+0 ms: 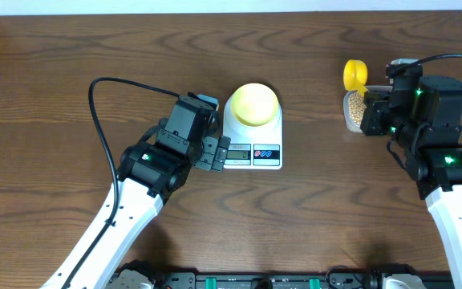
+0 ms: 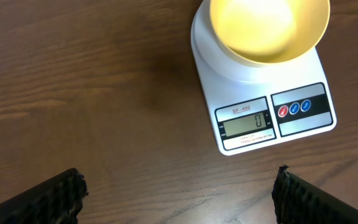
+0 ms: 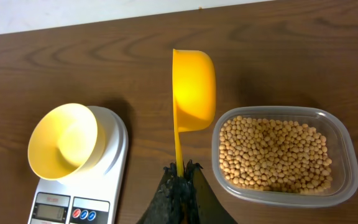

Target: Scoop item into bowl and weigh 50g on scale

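Note:
The pale yellow bowl [image 1: 253, 103] [image 2: 269, 28] [image 3: 63, 140] stands empty on the white scale [image 1: 252, 148] [image 2: 272, 121] [image 3: 107, 186], whose display reads 0. Tan beans [image 3: 272, 153] [image 1: 354, 107] fill a clear plastic tub [image 3: 347, 162]. My right gripper [image 3: 180, 169] [image 1: 370, 95] is shut on the thin handle of a yellow scoop [image 3: 193, 89] [image 1: 354, 75]. The scoop's cup is turned on its side, above the table between the scale and the tub. My left gripper [image 2: 179, 193] [image 1: 217, 151] is open just left of the scale's front, with bare table between its fingers [image 2: 48, 199].
The dark wooden table [image 1: 70, 64] runs to a pale back edge [image 3: 73, 12]. A black cable [image 1: 107, 104] loops over the left arm, and another [image 1: 447, 58] leads to the right arm. A black rail [image 1: 255, 281] lies along the front edge.

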Action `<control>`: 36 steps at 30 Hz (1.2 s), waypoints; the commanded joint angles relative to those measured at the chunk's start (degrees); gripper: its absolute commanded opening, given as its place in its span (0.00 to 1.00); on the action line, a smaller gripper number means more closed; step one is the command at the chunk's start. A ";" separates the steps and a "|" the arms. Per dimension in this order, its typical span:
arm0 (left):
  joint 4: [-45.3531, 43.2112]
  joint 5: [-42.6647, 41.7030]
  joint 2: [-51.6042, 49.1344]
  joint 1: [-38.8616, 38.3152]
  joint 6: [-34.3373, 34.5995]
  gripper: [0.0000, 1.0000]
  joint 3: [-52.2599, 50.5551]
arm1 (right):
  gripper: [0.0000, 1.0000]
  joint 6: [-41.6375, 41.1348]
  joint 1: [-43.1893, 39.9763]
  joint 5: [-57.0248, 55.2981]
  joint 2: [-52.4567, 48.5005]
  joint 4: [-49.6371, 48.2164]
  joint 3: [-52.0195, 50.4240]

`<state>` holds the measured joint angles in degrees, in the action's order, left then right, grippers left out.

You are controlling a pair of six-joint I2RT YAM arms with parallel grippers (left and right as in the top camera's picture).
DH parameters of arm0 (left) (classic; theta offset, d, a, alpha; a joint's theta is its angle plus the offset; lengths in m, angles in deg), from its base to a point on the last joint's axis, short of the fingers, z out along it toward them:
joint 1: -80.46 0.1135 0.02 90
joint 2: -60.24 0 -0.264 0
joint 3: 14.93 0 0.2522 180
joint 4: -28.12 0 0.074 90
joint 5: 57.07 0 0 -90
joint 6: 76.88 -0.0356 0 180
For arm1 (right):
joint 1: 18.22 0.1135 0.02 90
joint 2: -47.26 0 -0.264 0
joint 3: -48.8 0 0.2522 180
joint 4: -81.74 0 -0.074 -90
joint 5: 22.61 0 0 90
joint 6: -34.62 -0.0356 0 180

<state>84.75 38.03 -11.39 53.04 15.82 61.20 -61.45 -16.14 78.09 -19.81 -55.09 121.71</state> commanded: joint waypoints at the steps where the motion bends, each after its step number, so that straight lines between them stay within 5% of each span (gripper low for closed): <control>1: 0.17 1.18 -0.35 0.24 -0.55 0.98 0.20 | 0.01 -0.48 -0.28 0.35 -0.13 0.20 1.05; 23: -0.24 -0.70 -0.35 0.24 -0.50 0.98 0.20 | 0.01 4.44 -0.28 0.17 -0.35 -3.30 1.05; 32: -0.48 -19.04 -0.39 0.24 -6.64 0.98 0.20 | 0.02 -2.75 -0.26 0.22 -0.35 -4.13 1.05; 36: -1.42 -21.03 -0.59 0.24 -8.28 0.98 0.20 | 0.01 -3.54 -0.28 0.20 -0.35 -4.07 1.05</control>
<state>84.08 22.12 -11.39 53.04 10.90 61.20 -62.54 -16.14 78.11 -19.88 -58.94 121.71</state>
